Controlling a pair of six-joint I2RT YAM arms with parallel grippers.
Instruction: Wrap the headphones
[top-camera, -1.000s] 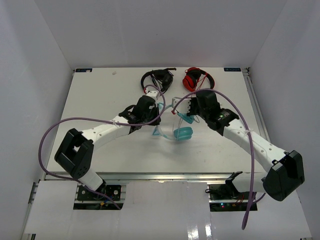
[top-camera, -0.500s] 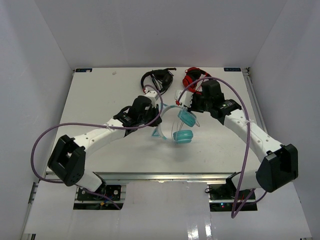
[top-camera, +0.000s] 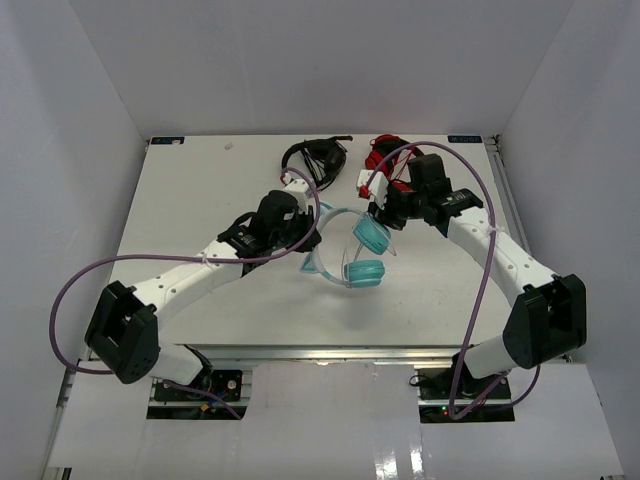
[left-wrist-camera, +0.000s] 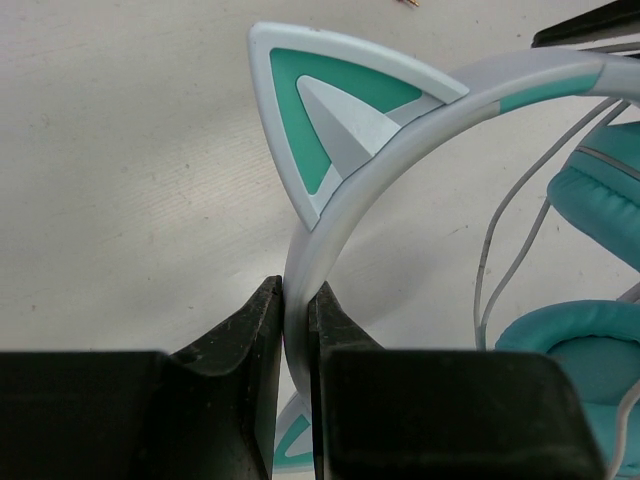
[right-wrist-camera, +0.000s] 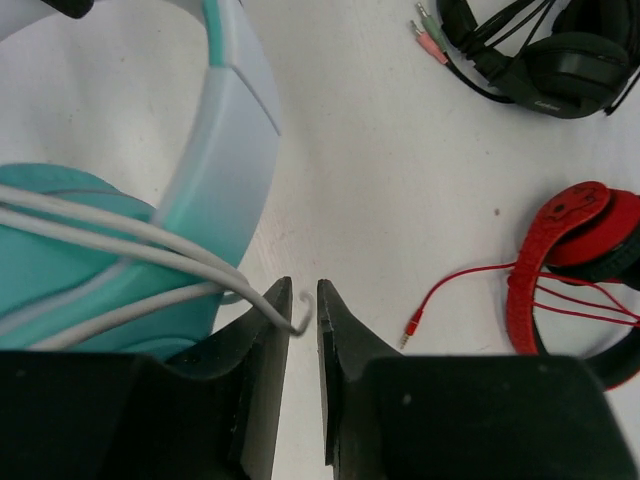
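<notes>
The teal headphones (top-camera: 365, 255) are held up above mid-table, both earcups (top-camera: 372, 236) towards the right and the pale cat-ear headband (top-camera: 335, 212) arching to the left. My left gripper (top-camera: 305, 222) is shut on the headband (left-wrist-camera: 400, 150), its jaws pinching the band just below one cat-ear point (left-wrist-camera: 330, 110). My right gripper (top-camera: 378, 205) sits just behind the upper earcup. Its jaws are almost together with the thin white cable (right-wrist-camera: 130, 235) running over the teal cup (right-wrist-camera: 60, 260) and hooking in between them (right-wrist-camera: 303, 300).
Black headphones (top-camera: 318, 156) and red headphones (top-camera: 390, 150) lie at the back of the table, close behind both grippers. In the right wrist view the red set (right-wrist-camera: 580, 250) and its red plug (right-wrist-camera: 412, 322) lie just right of my fingers, and the black set (right-wrist-camera: 560, 60) is further back.
My right gripper has moved slightly left and towards the front with the cable, staying just behind the upper earcup. The left gripper keeps its hold on the headband, shifted slightly.
</notes>
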